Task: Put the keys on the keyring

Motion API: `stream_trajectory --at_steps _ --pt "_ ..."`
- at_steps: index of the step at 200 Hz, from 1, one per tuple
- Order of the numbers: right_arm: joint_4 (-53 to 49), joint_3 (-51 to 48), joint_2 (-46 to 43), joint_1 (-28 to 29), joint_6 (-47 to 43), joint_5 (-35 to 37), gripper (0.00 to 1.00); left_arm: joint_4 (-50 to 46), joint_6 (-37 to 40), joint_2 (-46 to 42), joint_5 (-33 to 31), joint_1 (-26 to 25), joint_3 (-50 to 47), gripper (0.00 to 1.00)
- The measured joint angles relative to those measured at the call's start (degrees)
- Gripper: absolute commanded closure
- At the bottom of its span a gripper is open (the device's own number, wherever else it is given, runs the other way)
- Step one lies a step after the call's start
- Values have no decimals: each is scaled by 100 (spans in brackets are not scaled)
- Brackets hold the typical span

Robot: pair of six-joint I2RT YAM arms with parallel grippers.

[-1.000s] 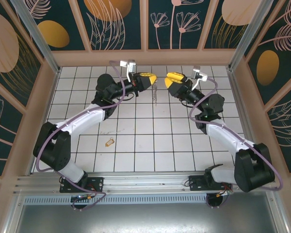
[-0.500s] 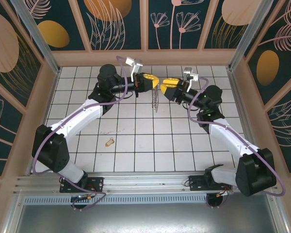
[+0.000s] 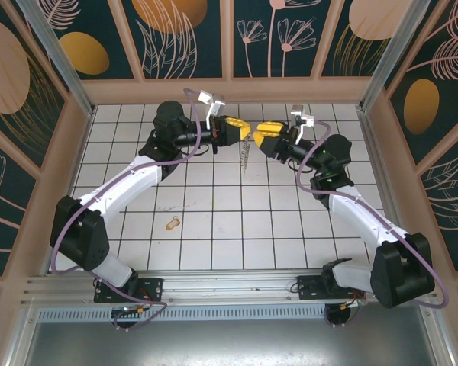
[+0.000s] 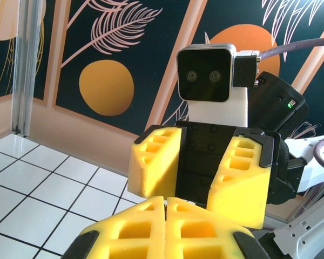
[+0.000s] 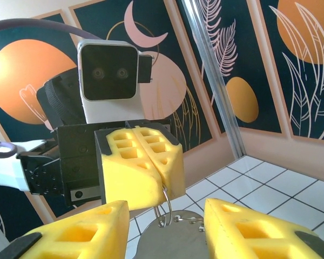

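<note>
- top external view: the left gripper (image 3: 243,130) is raised over the far rows of the tiled floor (image 3: 214,236). its pads are pressed together on the top of the keyring (image 3: 245,158), which hangs straight down from it. the right gripper (image 3: 261,135) faces it tip to tip, just beside it, jaws apart.
- top external view: the key (image 3: 172,223) lies flat on the tiles near the left forearm, well apart from both grippers. judgement: neither gripper holds it, so threading cannot begin until one gripper goes down for it.
- top external view, room: the back wall (image 3: 229,91) is close behind both wrists. open floor lies toward the bases, so any retreat is best taken toward the near side.
- left wrist view: the two yellow pads at the bottom edge meet with no gap. the right gripper (image 4: 198,175) sits head-on at centre, fingers (image 4: 154,162) spread, with nothing seen between them.
- left wrist view, risk: the head-on stance leaves little margin. a further advance could drive foam against foam and jolt the ring.
- right wrist view: the thin wire of the keyring (image 5: 163,208) is pinched at the seam of the left gripper's closed pads and dangles free below. the right fingers (image 5: 75,232) stand apart at the bottom edge.
- right wrist view, risk: soft foam grips only thin wire. a sideways pull or a bump from the right fingers could twist the ring or slip it out. an off-centre closure on the loop could set it swinging.
</note>
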Motion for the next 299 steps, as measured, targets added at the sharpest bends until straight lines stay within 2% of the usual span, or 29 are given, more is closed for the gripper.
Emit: stream_trajectory --at_steps 73,173,233,280,299 --pt "352 0 317 0 216 -83 65 282 -240 2 83 0 0 100" --pt "520 9 348 33 332 -114 65 623 -472 -9 -22 0 -79 100" --pt "691 -592 -273 -168 546 623 65 2763 -1757 -57 -754 0 -1093 100" --pt "1434 -1047 -234 -162 1137 1165 67 5222 -2944 199 -1132 0 -1305 100" --pt "1744 -1047 -101 -133 1281 1233 67 5766 -3178 350 -1202 0 -1366 100"
